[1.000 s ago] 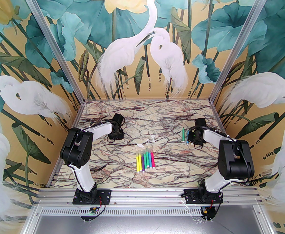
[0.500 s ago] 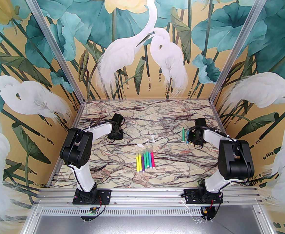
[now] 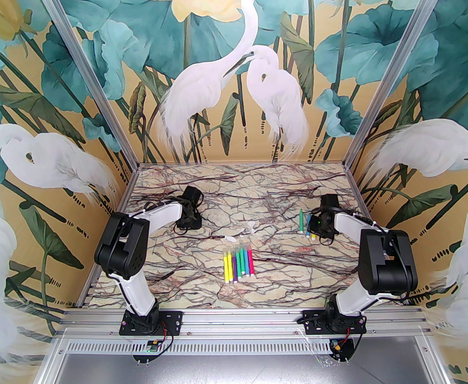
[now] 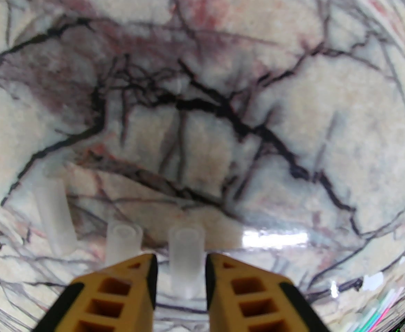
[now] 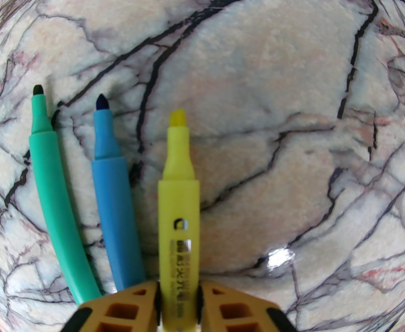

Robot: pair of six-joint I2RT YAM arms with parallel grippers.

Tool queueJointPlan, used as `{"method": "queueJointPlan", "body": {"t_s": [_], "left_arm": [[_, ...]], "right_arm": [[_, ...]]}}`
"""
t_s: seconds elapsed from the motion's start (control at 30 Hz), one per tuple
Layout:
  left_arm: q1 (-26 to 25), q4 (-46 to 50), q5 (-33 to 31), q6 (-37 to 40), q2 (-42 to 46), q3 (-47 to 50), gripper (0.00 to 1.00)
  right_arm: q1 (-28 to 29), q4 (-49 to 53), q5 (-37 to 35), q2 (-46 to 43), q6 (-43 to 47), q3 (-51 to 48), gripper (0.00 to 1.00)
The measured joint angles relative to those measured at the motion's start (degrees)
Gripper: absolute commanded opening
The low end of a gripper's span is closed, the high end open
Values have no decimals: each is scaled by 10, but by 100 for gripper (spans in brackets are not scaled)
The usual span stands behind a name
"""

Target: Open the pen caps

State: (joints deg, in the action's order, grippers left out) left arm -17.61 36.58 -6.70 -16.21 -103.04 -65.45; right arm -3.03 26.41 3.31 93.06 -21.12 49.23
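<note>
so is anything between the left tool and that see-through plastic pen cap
nothing visible: the see-through plastic pen cap sits in the gap between the left tool's orange fingers, and a second clear cap lies just outside them on the marble table

Left gripper (image 4: 181, 258) slightly parted — right gripper (image 5: 179, 286) narrow.

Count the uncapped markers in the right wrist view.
3. The green marker lies farthest left, the blue marker beside it, and the yellow marker sits between the fingers of the right end effector. More may lie outside that view.
</note>
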Motion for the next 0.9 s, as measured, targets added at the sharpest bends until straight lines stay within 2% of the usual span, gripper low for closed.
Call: {"method": "queueJointPlan", "body": {"t_s": [0.43, 0.57, 0.73, 0.9], "left_arm": [[0, 1, 22, 2, 56, 10, 36], [0, -3, 39, 5, 75, 28, 42], [0, -14, 60, 5, 102, 62, 44], [0, -32, 78, 8, 134, 97, 52]], "right_arm": [[0, 13, 0, -13, 0, 0, 29], [0, 22, 2, -61, 0, 0, 33], [9, 30, 11, -129, 0, 0, 38], [64, 38, 15, -190, 0, -6, 42]]}}
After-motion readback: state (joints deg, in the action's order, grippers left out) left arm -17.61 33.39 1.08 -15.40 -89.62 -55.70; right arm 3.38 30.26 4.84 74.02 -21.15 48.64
